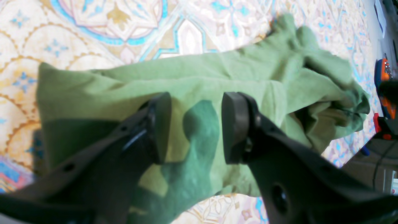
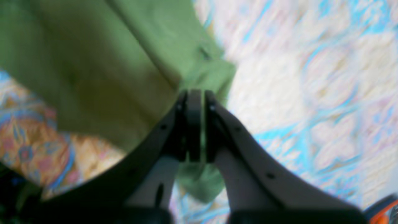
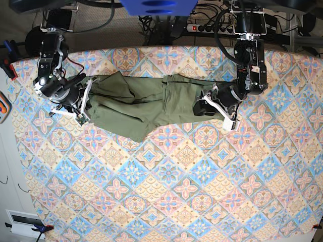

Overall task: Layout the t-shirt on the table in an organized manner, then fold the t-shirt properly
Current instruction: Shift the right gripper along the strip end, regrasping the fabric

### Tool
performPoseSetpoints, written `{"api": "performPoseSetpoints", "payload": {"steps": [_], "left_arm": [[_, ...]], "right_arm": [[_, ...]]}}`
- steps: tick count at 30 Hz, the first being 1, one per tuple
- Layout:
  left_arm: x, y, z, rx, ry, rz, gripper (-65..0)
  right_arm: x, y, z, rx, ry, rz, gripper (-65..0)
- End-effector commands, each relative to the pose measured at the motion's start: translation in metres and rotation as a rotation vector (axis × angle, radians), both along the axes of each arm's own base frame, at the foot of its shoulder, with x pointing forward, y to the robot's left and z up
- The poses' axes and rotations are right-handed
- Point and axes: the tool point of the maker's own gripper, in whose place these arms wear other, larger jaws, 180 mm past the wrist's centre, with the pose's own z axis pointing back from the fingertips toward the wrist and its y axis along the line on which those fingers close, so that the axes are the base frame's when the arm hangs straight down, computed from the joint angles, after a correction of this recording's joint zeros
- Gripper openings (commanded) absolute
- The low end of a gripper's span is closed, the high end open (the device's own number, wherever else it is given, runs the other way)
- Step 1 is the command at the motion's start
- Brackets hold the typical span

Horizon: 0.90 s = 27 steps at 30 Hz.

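The t-shirt [image 3: 146, 103] lies stretched sideways along the far part of the desk [image 3: 176, 191], rumpled, with folds running lengthwise and a corner drooping toward the near side. The right gripper [image 2: 196, 124] is above the green cloth at 1 end, no fabric between its closed jaws. The left gripper [image 1: 196, 127] hovers over the other end with its jaws spread apart, released, both pads above the cloth and nothing between them. In the base view both arms sit at opposite ends of the garment.
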Motion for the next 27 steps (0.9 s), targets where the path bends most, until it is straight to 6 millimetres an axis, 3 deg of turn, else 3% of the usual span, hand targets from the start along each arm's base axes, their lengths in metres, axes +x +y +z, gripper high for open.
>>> {"api": "performPoseSetpoints", "payload": {"steps": [1, 4, 9, 15, 17, 23, 27], "left_arm": [[0.009, 0.0, 0.012, -0.01, -0.047, 0.001, -38.8], [0.009, 0.0, 0.011, -0.01, -0.045, 0.002, -38.8], [0.009, 0.0, 0.011, -0.01, -0.045, 0.002, -38.8], [0.009, 0.0, 0.011, -0.01, -0.045, 0.002, -38.8], [0.008, 0.0, 0.011, -0.01, -0.044, 0.002, -38.8], [0.008, 0.0, 0.011, -0.013, -0.044, 0.002, -38.8], [0.009, 0.0, 0.012, -0.015, -0.046, 0.002, -38.8]], "right_arm": [[0.005, 0.0, 0.009, 0.003, -0.033, 0.009, -63.5], [-0.006, 0.0, 0.001, 0.001, -0.002, 0.009, -63.5], [0.007, 0.001, 0.012, 0.023, -0.062, 0.009, -61.2], [0.026, 0.008, 0.027, 0.037, -0.124, 0.019, -39.1], [0.035, 0.017, 0.033, 0.039, -0.144, 0.05, -34.5], [0.057, 0.043, 0.053, 0.071, -0.229, 0.125, -32.9], [0.059, 0.057, 0.043, -0.016, -0.241, 0.199, -32.9]]}}
